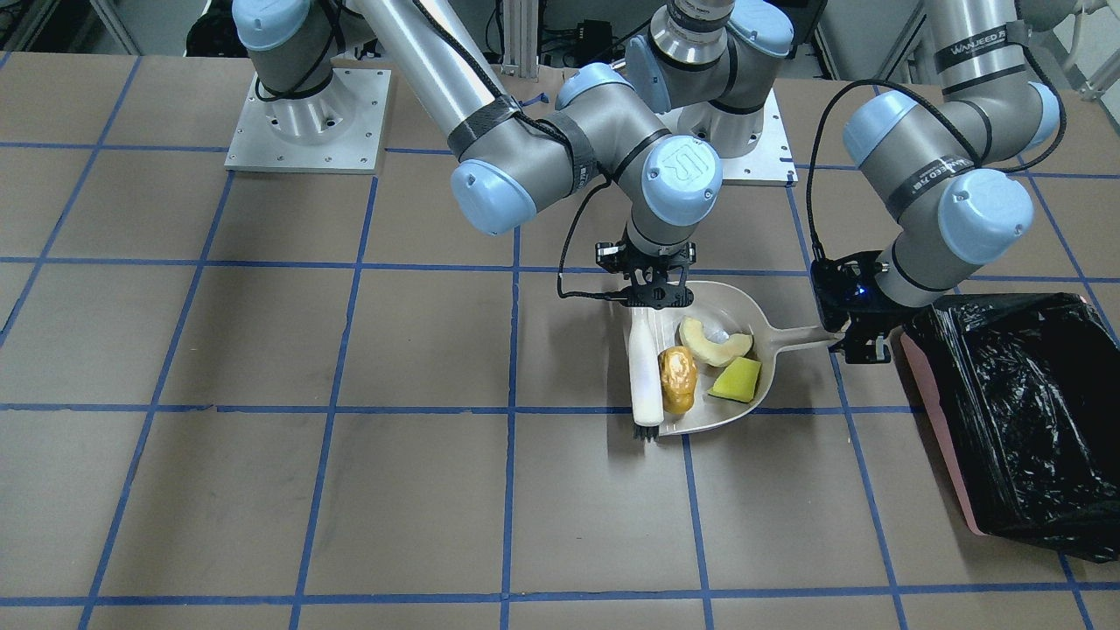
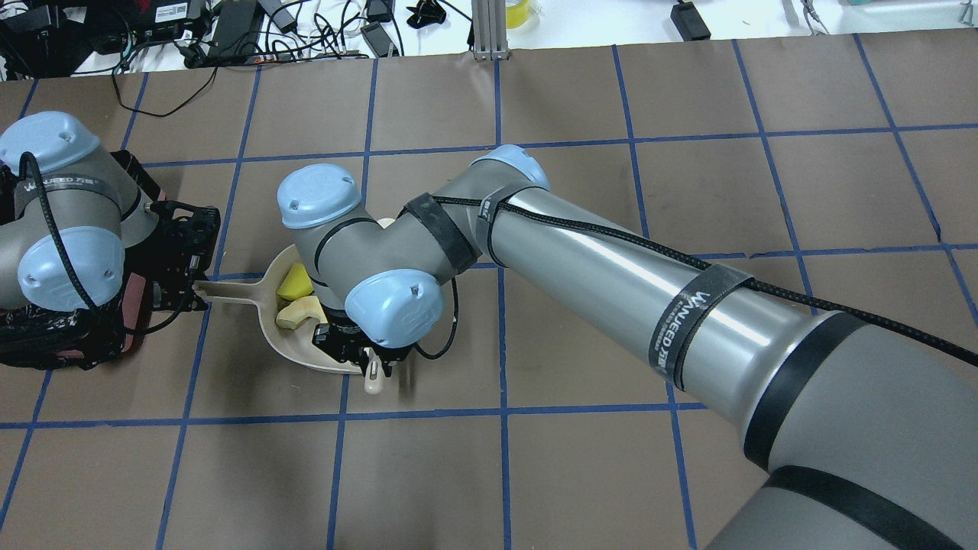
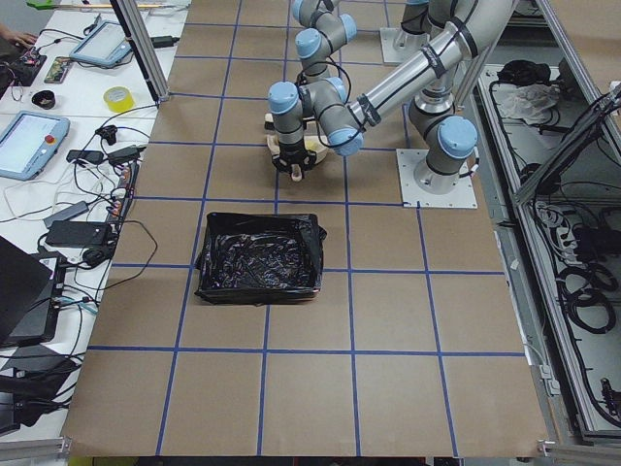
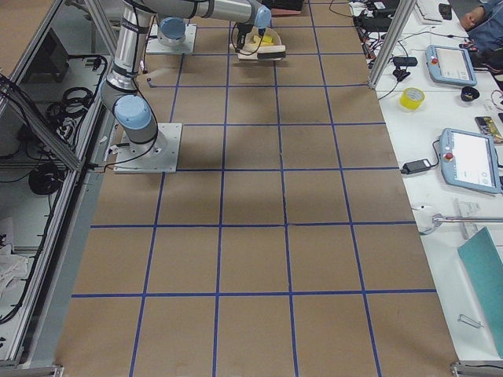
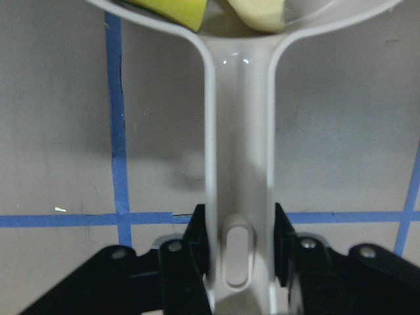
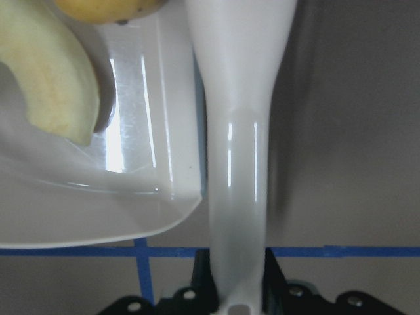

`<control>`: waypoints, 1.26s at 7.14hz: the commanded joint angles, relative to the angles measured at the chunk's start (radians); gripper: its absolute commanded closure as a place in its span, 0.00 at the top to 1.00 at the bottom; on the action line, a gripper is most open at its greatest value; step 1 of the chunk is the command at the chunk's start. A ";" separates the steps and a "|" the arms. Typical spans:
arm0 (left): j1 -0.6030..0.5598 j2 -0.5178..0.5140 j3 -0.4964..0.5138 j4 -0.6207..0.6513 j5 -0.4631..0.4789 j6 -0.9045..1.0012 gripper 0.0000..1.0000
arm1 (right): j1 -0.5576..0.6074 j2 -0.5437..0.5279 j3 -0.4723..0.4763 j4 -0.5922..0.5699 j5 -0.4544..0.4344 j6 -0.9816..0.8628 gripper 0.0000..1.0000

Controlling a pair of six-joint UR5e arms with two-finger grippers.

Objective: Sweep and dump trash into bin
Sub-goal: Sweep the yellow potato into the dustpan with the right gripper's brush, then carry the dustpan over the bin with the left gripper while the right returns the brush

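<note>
You are finishing the sweeping step. All three pieces of trash are lying inside the cream dustpan (image 1: pixel 792 334), which appears to be held up above the desk (image 1: pixel 350 490). The golden-brown potato-like piece (image 1: pixel 678 379) is sitting right beside the brush (image 1: pixel 645 372). The pale rind slice (image 1: pixel 713 341) is lying toward the handle end of the pan, and the yellow-green wedge (image 1: pixel 737 379) is resting just beside it.

Your right gripper (image 1: pixel 649 302) is holding the brush by the end of its handle, fingers (image 6: pixel 273 281) clenched on it. The brush is lying along one side of the pan, with its dark bristles (image 1: pixel 647 430) reaching the front lip. Your left gripper (image 1: pixel 853 337) is grasping the end of the dustpan's handle, fingers (image 5: pixel 199 252) pressing on both sides of it. The bin (image 1: pixel 1015 411), lined with black plastic, is standing near the left gripper, on the side away from the pan.

I am judging that nothing is waiting on the desk to be swept, so the dump is coming next. That is calling for you to draw the brush clear and hold up the dustpan while keeping it level or tipped back toward the handle. Then you are carrying it over the bin and only there tilting it. The rounded potato piece is looking likeliest to roll off early.
</note>
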State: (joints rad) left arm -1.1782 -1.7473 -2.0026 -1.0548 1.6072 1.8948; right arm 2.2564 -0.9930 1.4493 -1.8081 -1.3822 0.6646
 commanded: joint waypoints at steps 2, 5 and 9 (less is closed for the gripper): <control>0.052 -0.009 0.002 -0.007 -0.064 0.004 0.00 | -0.018 -0.009 0.005 0.052 -0.057 -0.036 0.00; 0.123 -0.009 0.007 -0.016 -0.138 0.013 0.00 | -0.235 -0.111 0.005 0.194 -0.121 -0.181 0.00; 0.240 0.009 0.036 -0.085 -0.245 0.020 0.00 | -0.616 -0.223 0.092 0.233 -0.185 -0.487 0.00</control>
State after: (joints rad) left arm -0.9969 -1.7437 -1.9757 -1.1057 1.4128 1.9119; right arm 1.7619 -1.1749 1.5066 -1.5912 -1.5524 0.3156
